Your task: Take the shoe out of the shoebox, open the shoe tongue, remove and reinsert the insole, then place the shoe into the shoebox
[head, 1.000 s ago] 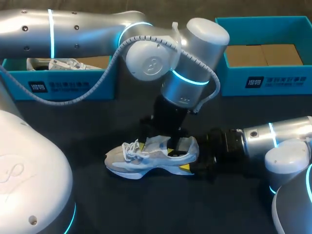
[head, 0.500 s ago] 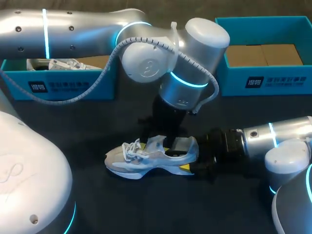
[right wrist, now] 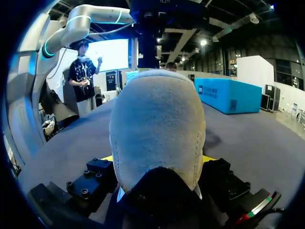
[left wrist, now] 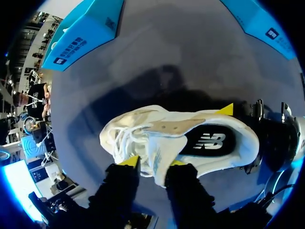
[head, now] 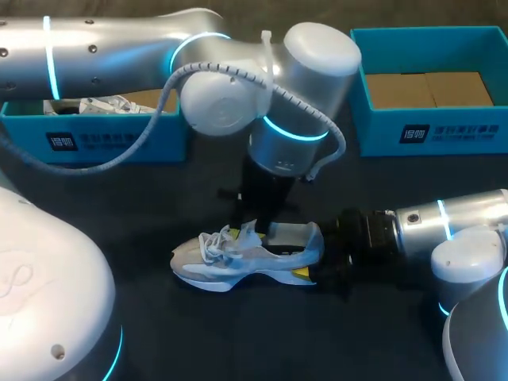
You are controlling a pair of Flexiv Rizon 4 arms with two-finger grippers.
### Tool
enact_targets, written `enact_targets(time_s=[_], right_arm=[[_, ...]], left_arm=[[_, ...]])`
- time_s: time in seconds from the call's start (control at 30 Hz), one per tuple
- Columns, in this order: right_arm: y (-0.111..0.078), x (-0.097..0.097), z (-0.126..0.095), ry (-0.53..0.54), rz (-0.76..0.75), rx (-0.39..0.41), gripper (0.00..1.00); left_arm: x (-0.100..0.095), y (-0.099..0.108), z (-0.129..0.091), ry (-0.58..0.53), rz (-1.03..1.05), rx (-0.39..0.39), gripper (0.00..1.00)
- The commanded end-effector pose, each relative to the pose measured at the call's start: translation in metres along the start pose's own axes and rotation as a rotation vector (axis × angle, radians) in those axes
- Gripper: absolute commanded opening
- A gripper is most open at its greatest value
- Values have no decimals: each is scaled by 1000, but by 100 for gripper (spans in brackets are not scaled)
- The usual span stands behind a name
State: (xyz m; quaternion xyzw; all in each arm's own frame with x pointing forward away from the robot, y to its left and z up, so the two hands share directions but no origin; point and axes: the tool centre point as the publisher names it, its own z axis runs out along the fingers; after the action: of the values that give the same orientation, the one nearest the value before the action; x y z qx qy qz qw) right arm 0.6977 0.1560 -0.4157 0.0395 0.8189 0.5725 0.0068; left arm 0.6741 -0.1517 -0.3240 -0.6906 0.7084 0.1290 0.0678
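With the shoe point(head: 246, 258) lying mid-desk point(head: 159, 222), toe toward 9 o'clock and clear of the empty shoebox point(head: 432, 131) at 1 o'clock, our right claw point(right wrist: 157, 158) clamps its heel from 3 o'clock to steady it while our left claw point(left wrist: 152, 162) pinches the tongue point(left wrist: 159, 151) upright, baring the insole point(left wrist: 209, 140).

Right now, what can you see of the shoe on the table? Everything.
The shoe is a white-grey, fabric-look sneaker, upright on its sole on the dark table, toe pointing away from my right arm. White laces lie loose. Its tongue stands up, pinched in the left gripper; the dark insole shows inside. The right gripper clamps the heel from both sides.
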Motion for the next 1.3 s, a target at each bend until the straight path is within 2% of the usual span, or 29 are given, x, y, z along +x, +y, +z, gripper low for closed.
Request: enact_targets(time_s=[0.03, 0.2, 0.3, 0.6, 0.67, 0.83, 0.87, 1.1, 1.3], right_arm=[[0, -1, 1, 1, 1, 6, 0], [0, -1, 1, 1, 1, 6, 0], [0, -1, 1, 1, 1, 6, 0], [0, -1, 1, 1, 1, 6, 0], [0, -1, 1, 1, 1, 6, 0], [0, -1, 1, 1, 1, 6, 0], [0, -1, 1, 1, 1, 6, 0], [0, -1, 1, 1, 1, 6, 0], [0, -1, 1, 1, 1, 6, 0]], left_arm=[[-4, 6, -1, 17, 5, 22, 9], [-6, 9, 1, 68, -8, 50, 0], [-15, 12, 1, 120, -12, 82, 0], [-59, 28, 11, 351, -67, 143, 0], [-70, 26, 18, 421, -76, 126, 0], [-86, 22, 31, 513, -74, 102, 0], [-91, 21, 36, 562, -57, 97, 0], [-99, 14, 53, 645, 21, 67, 0], [-98, 9, 71, 642, 56, 74, 0]])
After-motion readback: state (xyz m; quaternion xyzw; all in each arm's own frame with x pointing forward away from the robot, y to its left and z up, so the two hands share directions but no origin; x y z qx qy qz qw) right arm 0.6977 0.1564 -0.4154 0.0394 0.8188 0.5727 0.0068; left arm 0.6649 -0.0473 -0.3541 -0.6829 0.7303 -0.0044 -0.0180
